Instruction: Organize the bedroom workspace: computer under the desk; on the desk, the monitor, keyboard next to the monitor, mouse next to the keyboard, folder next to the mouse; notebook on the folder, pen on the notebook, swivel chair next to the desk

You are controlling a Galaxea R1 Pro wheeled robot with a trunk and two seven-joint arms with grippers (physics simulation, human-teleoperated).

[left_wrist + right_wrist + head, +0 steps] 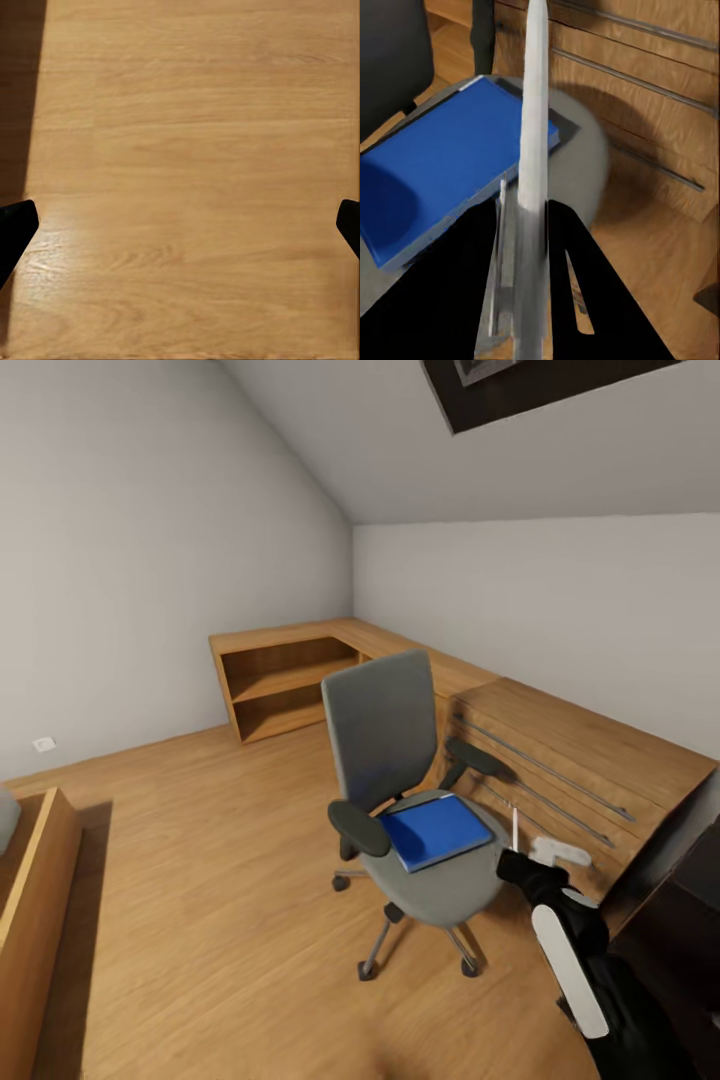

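wood floor (200,880) surrounds us; our right tool (531,225) grasps the pen (534,135), blue folder (436,831) on the swivel chair (400,760) just left; left tool (180,225) released.

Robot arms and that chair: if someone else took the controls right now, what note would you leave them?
Right gripper: jaws shut on the pen, held above the swivel chair.
Left gripper: open, over bare wood floor.
Blue folder lies on the chair seat, not moved yet.
Desk is beside the chair, to its right.
Done: pen picked up.
Left: folder to desk, notebook on it, pen on top, then chair beside the desk.
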